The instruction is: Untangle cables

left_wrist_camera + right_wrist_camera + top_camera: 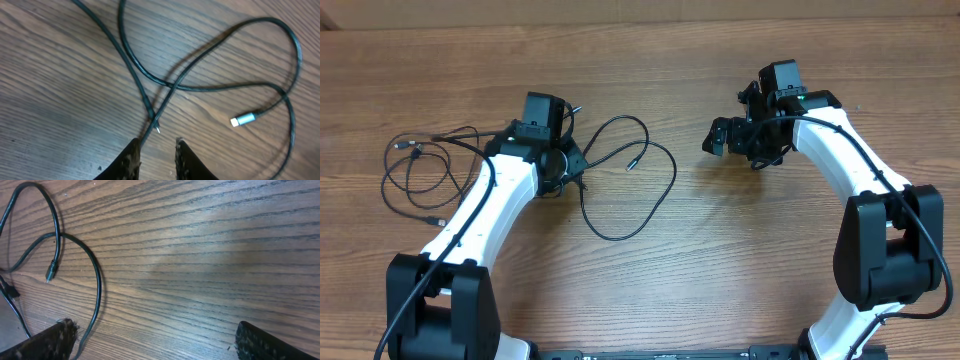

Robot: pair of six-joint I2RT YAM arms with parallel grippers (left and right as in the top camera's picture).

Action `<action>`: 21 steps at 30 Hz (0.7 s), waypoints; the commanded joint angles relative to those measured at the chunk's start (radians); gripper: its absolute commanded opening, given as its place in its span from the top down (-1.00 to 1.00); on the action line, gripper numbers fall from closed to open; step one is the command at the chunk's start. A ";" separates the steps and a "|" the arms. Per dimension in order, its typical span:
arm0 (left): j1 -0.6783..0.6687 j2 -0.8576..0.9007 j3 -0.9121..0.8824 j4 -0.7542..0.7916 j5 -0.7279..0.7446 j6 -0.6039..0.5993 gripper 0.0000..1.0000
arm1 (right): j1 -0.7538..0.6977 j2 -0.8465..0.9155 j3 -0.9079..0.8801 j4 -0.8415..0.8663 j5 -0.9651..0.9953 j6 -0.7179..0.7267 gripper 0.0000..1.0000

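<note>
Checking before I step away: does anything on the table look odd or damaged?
Nothing looks damaged or spilled. The only mess is the tangle itself. The centre cable loop has strands crossing just ahead of the left gripper, and a heap of overlapping cable loops lies on that arm's other side.

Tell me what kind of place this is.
Probably a robotics lab or test bench: two white robot arms stand at a wood-grain table, with thin black cables laid out on it to handle.
</note>
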 commanded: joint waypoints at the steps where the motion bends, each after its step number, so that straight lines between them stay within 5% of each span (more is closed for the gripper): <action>1: -0.002 0.055 -0.014 0.030 -0.078 -0.071 0.48 | 0.003 -0.025 -0.004 0.003 0.007 0.002 -1.00; 14: 0.002 0.234 -0.014 0.097 -0.022 -0.077 0.39 | 0.003 -0.025 -0.004 0.003 0.007 0.002 -1.00; 21: 0.001 0.235 -0.014 0.003 -0.033 -0.060 0.47 | 0.003 -0.025 -0.004 0.003 0.007 0.002 -1.00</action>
